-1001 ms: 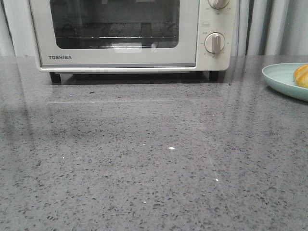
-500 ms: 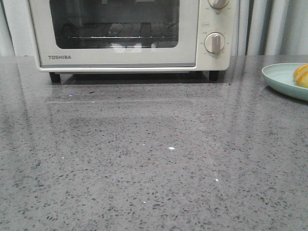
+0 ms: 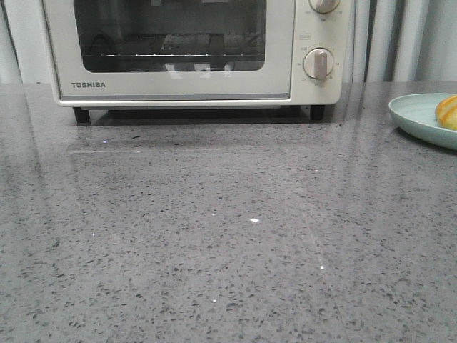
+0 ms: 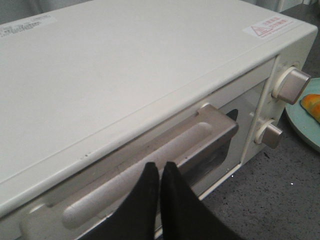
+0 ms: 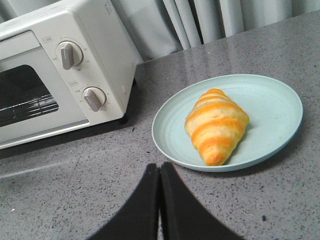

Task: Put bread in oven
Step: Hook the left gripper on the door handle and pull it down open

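The cream-white Toshiba oven (image 3: 178, 50) stands at the back of the grey counter with its glass door closed. In the left wrist view my left gripper (image 4: 159, 166) is shut and empty, its tips just above and in front of the oven's silver door handle (image 4: 150, 170). The bread (image 5: 216, 125), a golden-orange striped croissant roll, lies on a pale green plate (image 5: 265, 100) to the right of the oven; it shows at the front view's right edge (image 3: 448, 112). My right gripper (image 5: 159, 167) is shut and empty, over the counter just short of the plate's near rim.
Two round knobs (image 3: 318, 63) sit on the oven's right side. Grey curtains (image 3: 400, 39) hang behind the counter. The speckled grey counter (image 3: 228, 236) stretches in front of the oven. Neither arm shows in the front view.
The reflections in the oven's glass door have shifted slightly. The oven, plate and bread have not moved.
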